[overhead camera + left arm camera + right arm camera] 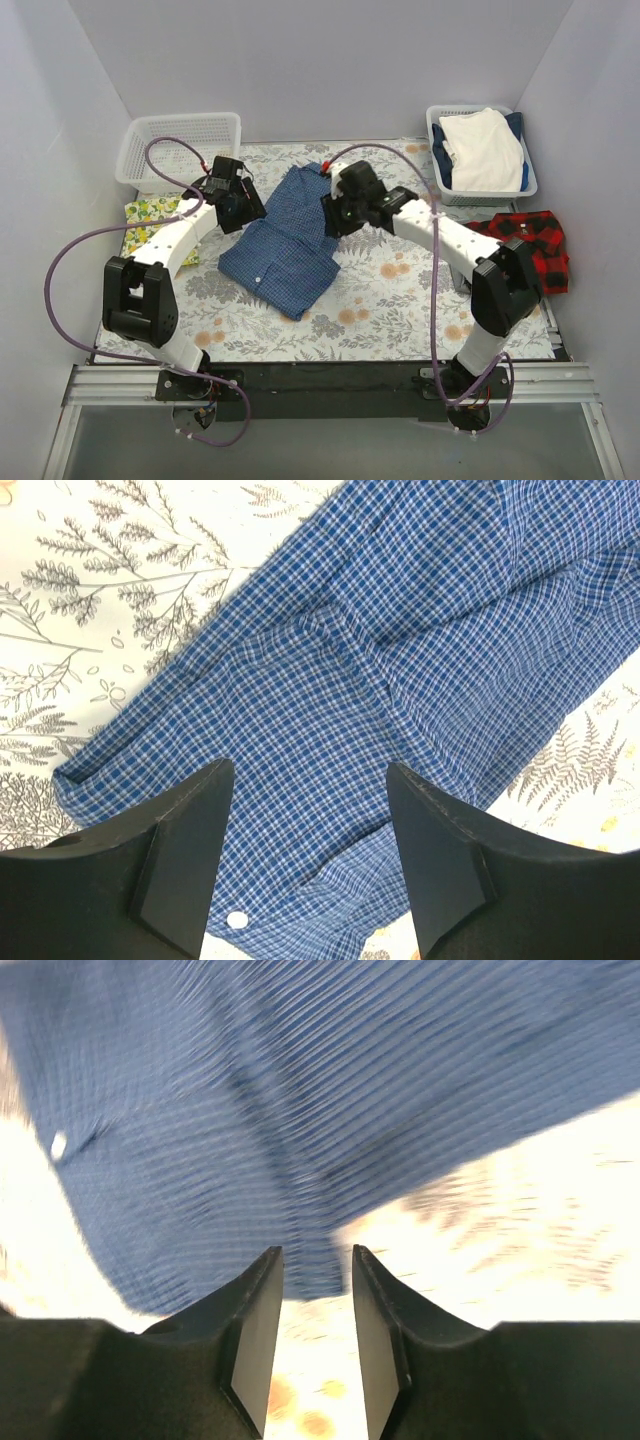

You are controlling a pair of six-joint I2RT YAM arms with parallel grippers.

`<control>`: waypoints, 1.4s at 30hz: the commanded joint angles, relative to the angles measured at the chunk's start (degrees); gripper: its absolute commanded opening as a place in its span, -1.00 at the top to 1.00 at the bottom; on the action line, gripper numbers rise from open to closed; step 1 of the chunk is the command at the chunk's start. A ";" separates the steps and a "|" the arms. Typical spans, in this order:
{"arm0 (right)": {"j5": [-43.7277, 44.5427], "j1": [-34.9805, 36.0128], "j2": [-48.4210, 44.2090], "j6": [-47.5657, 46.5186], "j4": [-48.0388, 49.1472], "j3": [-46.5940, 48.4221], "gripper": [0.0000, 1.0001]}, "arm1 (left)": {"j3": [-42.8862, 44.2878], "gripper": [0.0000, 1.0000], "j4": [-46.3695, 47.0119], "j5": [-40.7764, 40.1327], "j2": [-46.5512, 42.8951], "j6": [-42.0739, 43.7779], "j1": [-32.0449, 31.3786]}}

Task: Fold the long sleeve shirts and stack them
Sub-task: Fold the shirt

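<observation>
Robotics lab test cell. Plain pale walls (330, 60) close in three sides of a table (400, 290) covered with a floral-print cloth. Two white-and-black robot arms, the left arm (170, 240) and the right arm (450, 235), are fixed to an aluminium rail (330, 385) along the table's near edge. Purple cables (60, 260) loop from their bases. Beyond and to the left of the left end effector (238, 208) stands a white plastic basket (180, 135). Beyond and to the right of the right end effector (335, 215) stands a grey-blue basket (478, 197) holding folded clothes (485, 150).
</observation>
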 commanded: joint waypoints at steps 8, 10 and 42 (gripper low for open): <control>-8.80 -14.48 27.79 -2.02 0.56 22.60 0.24 | -12.90 -0.26 0.62 10.55 -8.98 -0.57 0.13; -10.47 -14.83 30.97 -1.24 2.59 25.95 0.31 | -15.20 -0.27 1.67 11.60 -10.22 -0.93 0.22; 5.71 -15.63 -6.44 7.64 -9.09 -22.31 0.47 | -9.94 -0.50 2.29 7.56 -2.94 2.23 0.22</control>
